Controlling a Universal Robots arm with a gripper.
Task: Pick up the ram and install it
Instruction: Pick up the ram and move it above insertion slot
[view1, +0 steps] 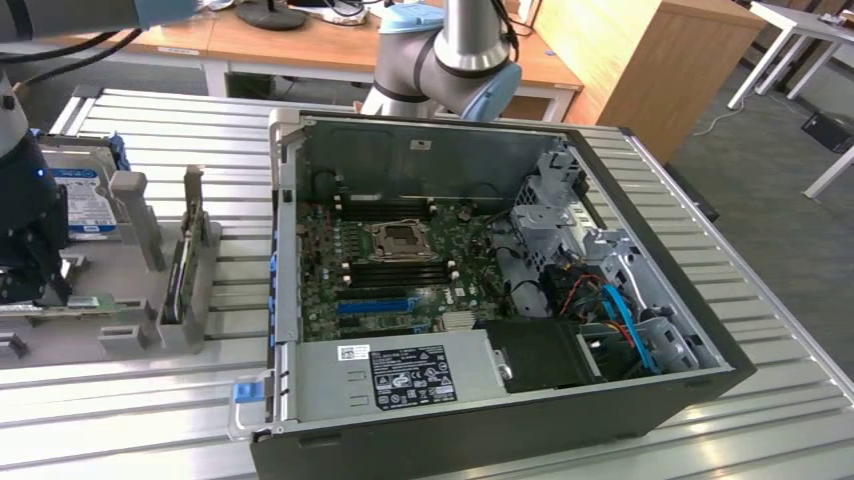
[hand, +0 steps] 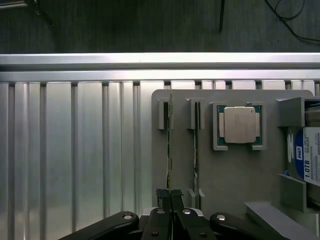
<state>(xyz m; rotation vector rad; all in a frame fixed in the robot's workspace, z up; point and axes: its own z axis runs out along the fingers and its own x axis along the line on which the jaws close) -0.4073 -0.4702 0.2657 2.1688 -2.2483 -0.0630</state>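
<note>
Pick step: gripper clenched on one end of the ram, standing on edge in the grey fixture at the exterior view's left of the open PC case; extraction likely needs a straight pull from its slots.

My arm comes in from the exterior view's top-left corner. At the exterior view's left edge its dark wrist hangs low, pointing down. In the wrist view my gripper has both fingers drawn together, pinching the thin edge of the ram between them.
</note>
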